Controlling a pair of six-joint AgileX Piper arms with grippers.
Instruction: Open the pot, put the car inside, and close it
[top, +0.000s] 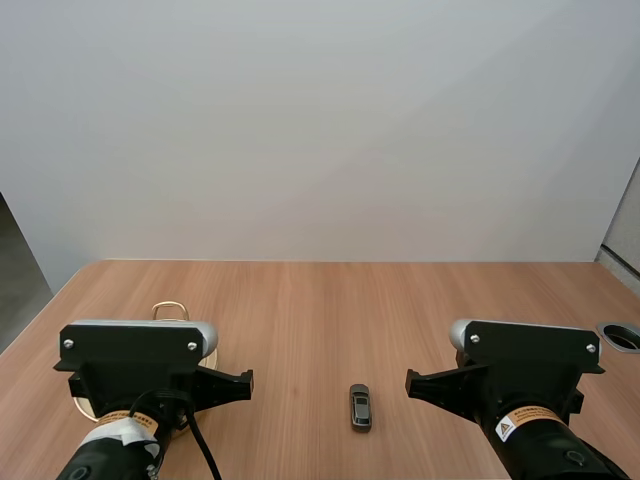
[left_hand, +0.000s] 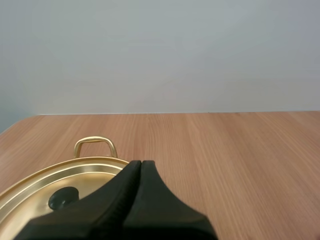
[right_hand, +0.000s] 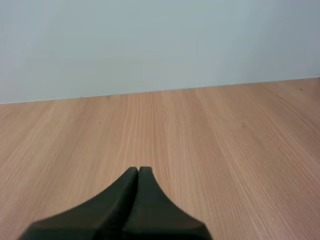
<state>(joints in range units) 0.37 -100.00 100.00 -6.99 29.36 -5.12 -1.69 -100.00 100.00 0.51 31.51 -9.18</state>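
The pot wears its lid, and the left gripper, fingers pressed together and empty, hangs over the lid's near rim. The car lies well right of the pot on open table. Farther right of the pot, the right gripper is likewise closed on nothing, with bare wood ahead to the table's far edge.

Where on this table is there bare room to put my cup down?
The far strip of the brown wooden table, from the shiny gold lidded pot back to the wall, is bare. The near edge is crowded: the pot at left, the small dark toy car between the two arms.
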